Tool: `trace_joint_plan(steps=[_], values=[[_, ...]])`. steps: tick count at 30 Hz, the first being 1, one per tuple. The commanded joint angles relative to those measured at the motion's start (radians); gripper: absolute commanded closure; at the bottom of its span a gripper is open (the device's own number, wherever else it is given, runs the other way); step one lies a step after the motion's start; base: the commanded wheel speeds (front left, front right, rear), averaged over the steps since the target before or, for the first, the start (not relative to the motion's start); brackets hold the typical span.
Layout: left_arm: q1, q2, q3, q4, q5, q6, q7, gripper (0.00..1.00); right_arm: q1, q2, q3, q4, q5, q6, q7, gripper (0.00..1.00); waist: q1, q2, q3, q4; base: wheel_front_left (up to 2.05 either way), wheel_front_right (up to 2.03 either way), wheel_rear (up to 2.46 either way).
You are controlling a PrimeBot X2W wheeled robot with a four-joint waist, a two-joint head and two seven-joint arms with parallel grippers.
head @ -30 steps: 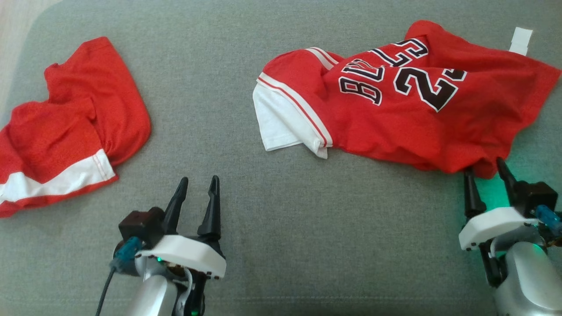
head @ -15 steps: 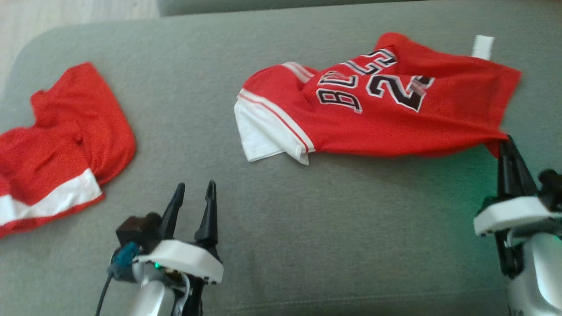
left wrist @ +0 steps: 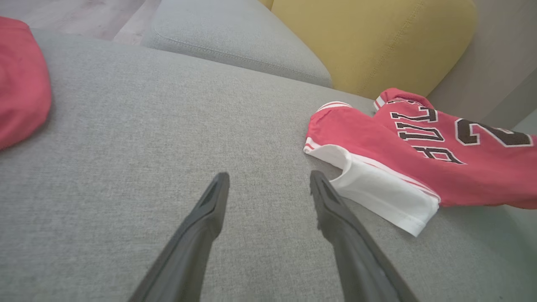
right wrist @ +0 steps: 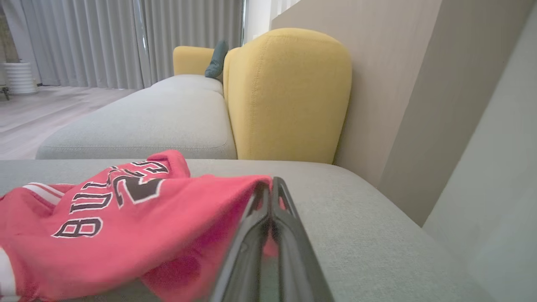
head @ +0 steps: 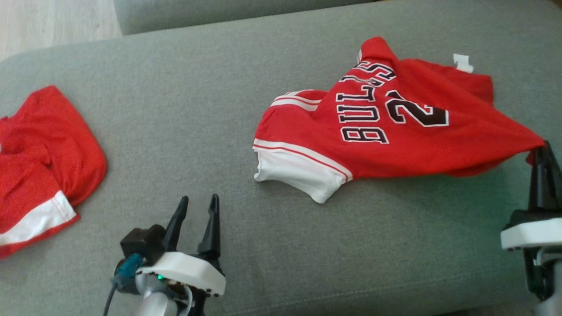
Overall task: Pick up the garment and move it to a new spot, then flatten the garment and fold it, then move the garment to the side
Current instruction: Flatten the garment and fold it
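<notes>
One grey sofa [head: 197, 109] bears the jersey [head: 395, 145], pinched by right end effector [head: 543, 151]; left end effector [head: 198, 202] gapes.

The jersey [head: 408, 149] was matt red knit cloth with a smooth white cloth sleeve. At nine o'clock, the other red garment [head: 39, 145] showed a dimpled mesh. The sofa cushion [head: 184, 105] was grey woven fabric, slightly rough. The left gripper [head: 199, 201] looked like matt dark plastic on a glossy white plastic base [head: 184, 265].

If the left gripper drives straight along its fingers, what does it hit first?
Probably bare grey cushion: the left gripper tilts down toward it. The jersey's white sleeve sits just off that line; depth is unclear.
</notes>
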Motion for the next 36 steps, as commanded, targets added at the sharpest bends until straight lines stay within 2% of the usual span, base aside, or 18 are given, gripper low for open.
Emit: trace_joint_plan(steps=[1, 7, 11, 12, 13, 14, 17, 22, 28, 36], values=[[-0.039, 0.008, 0.024, -0.033, 0.004, -0.004, -0.006, 0.0, -0.029, -0.026, 0.03, -0.04, 0.001, 0.007, 0.01, 1.0, 0.0, 0.0, 0.016, 0.013, 0.0, 0.0, 0.0], [-0.074, 0.008, -0.007, -0.023, 0.008, -0.013, -0.006, 0.0, -0.131, -0.065, 0.062, 0.061, -0.031, 0.007, 0.061, 1.0, 0.0, 0.0, 0.061, 0.086, 0.0, 0.0, 0.0], [-0.095, 0.008, -0.024, -0.025, 0.002, -0.01, -0.006, 0.0, -0.242, -0.094, 0.065, 0.235, -0.081, 0.007, 0.091, 1.0, 0.0, 0.0, 0.088, 0.155, 0.0, 0.0, 0.0], [-0.097, 0.008, -0.025, -0.026, 0.002, -0.009, -0.006, 0.0, -0.262, -0.098, 0.06, 0.277, -0.097, 0.007, 0.099, 0.22, 0.0, 0.0, 0.09, 0.163, 0.0, 0.0, 0.0], [-0.097, 0.008, -0.025, -0.026, 0.002, -0.009, -0.006, 0.0, -0.262, -0.098, 0.06, 0.277, -0.097, 0.007, 0.099, 0.22, 0.0, 0.0, 0.09, 0.163, 0.0, 0.0, 0.0], [-0.097, 0.008, -0.026, -0.026, 0.001, -0.009, -0.006, 0.0, -0.281, -0.097, 0.05, 0.315, -0.107, 0.007, 0.102, 0.0, 0.0, 0.0, 0.091, 0.17, 0.0, 0.0, 0.0], [-0.093, 0.008, -0.024, -0.027, 0.001, -0.007, -0.006, 0.0, -0.328, -0.087, 0.004, 0.393, -0.126, 0.007, 0.077, 0.0, 0.0, 0.0, 0.09, 0.178, 0.0, 0.0, 0.0], [-0.084, 0.008, -0.011, -0.033, 0.001, -0.005, -0.006, 0.0, -0.339, -0.078, -0.078, 0.435, -0.139, 0.007, 0.01, 0.0, 0.0, 0.0, 0.073, 0.148, 0.0, 0.0, 0.0], [-0.087, 0.008, -0.011, -0.042, 0.001, -0.011, -0.006, 0.0, -0.265, -0.048, -0.139, 0.386, -0.11, 0.007, -0.021, 0.0, 0.0, 0.0, 0.054, 0.07, 0.0, 0.0, 0.0], [-0.151, 0.008, -0.038, -0.039, -0.014, -0.032, -0.006, 0.0, -0.174, 0.021, -0.117, 0.295, -0.068, 0.007, -0.025, 0.0, 0.0, 0.0, 0.071, -0.035, 0.0, 0.0, 0.0]])
